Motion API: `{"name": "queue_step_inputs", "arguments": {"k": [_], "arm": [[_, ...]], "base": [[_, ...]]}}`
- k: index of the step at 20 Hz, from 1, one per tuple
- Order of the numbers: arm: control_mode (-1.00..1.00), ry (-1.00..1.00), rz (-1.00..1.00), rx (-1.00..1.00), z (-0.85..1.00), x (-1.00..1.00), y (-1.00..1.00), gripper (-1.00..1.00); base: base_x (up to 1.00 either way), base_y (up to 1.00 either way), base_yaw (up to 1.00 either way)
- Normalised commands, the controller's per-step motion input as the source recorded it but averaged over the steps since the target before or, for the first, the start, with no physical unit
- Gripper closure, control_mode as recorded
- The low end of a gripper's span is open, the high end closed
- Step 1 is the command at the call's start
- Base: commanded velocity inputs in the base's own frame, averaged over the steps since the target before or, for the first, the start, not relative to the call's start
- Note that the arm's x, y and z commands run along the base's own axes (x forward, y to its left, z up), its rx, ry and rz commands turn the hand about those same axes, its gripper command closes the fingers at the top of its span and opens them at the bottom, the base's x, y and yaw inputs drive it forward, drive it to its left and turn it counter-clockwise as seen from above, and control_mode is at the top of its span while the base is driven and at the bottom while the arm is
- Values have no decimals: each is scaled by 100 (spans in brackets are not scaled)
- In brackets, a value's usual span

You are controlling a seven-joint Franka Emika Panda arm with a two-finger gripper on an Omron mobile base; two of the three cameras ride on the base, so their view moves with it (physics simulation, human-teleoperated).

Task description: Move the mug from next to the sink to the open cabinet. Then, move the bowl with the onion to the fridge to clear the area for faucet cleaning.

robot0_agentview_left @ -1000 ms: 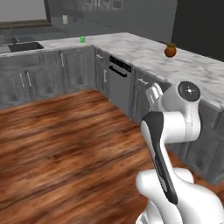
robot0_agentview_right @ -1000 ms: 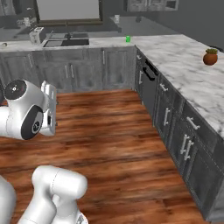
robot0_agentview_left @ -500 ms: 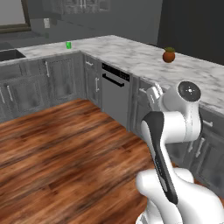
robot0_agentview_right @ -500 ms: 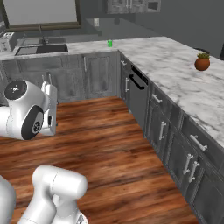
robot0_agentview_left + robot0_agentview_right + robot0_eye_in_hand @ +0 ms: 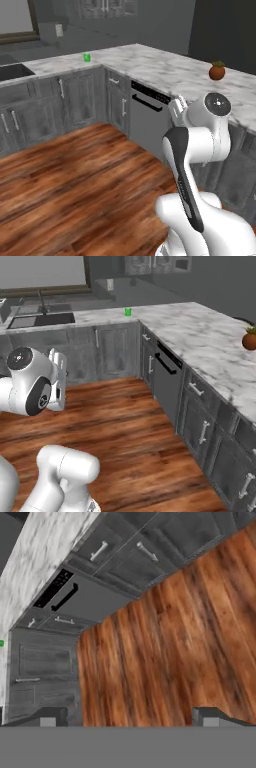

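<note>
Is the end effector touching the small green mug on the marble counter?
Apart: left base view shows the end effector near the arm, the green mug far across the floor.

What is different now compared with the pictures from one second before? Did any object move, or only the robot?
Only the base drove or turned, so the whole scene shifted in both base views. The mug stands where it was on the marble counter near the corner, and the brown-orange pot sits on the other run as before. Nothing was taken or released. The gripper stays open and empty, with the arm folded in the same pose.
</note>
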Motion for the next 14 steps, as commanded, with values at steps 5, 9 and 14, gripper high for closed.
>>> {"name": "queue_step_inputs", "arguments": {"k": [5, 9, 14], "arm": [[100, 0, 0, 0, 0, 0, 0, -100], [100, 0, 0, 0, 0, 0, 0, -100], [100, 0, 0, 0, 0, 0, 0, -100]], "base": [[100, 9, 0], [100, 0, 0], [100, 0, 0]]}}
